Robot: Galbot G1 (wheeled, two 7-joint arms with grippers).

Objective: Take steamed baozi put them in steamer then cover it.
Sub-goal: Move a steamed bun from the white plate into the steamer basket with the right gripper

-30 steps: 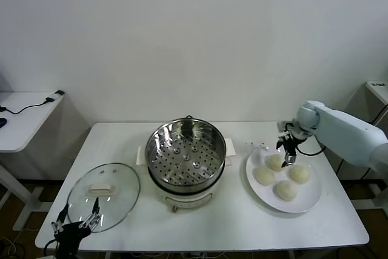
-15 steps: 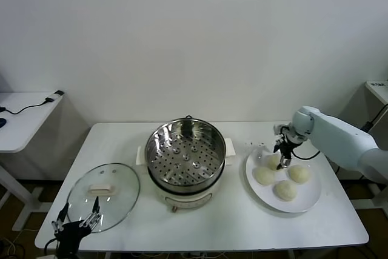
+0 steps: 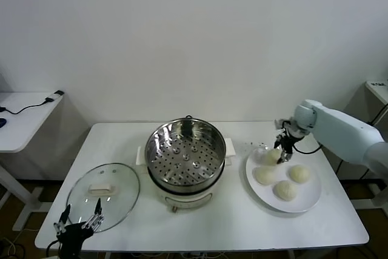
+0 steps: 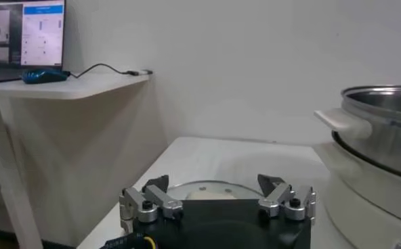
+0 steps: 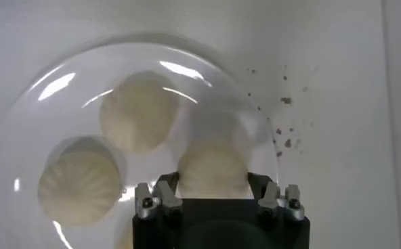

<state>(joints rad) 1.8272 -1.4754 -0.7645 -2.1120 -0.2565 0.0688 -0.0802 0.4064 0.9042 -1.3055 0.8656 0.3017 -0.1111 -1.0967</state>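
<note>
The steamer (image 3: 185, 151) stands mid-table with its perforated tray bare; it also shows in the left wrist view (image 4: 383, 128). My right gripper (image 3: 281, 151) is shut on one baozi (image 3: 271, 156) and holds it just above the far edge of the white plate (image 3: 312, 196). In the right wrist view that baozi (image 5: 213, 169) sits between the fingers of the right gripper (image 5: 213, 193). Three more baozi (image 3: 264, 175) lie on the plate (image 5: 38, 101). My left gripper (image 3: 80, 216) is open and parked at the table's front left corner.
The glass lid (image 3: 103, 195) with a white handle lies flat on the table left of the steamer, just ahead of the left gripper (image 4: 214, 186). A side desk (image 3: 24, 116) with a cable stands off to the left.
The right gripper has closed on the far baozi and raised it slightly, shifting it toward the steamer. The left arm has barely moved.
</note>
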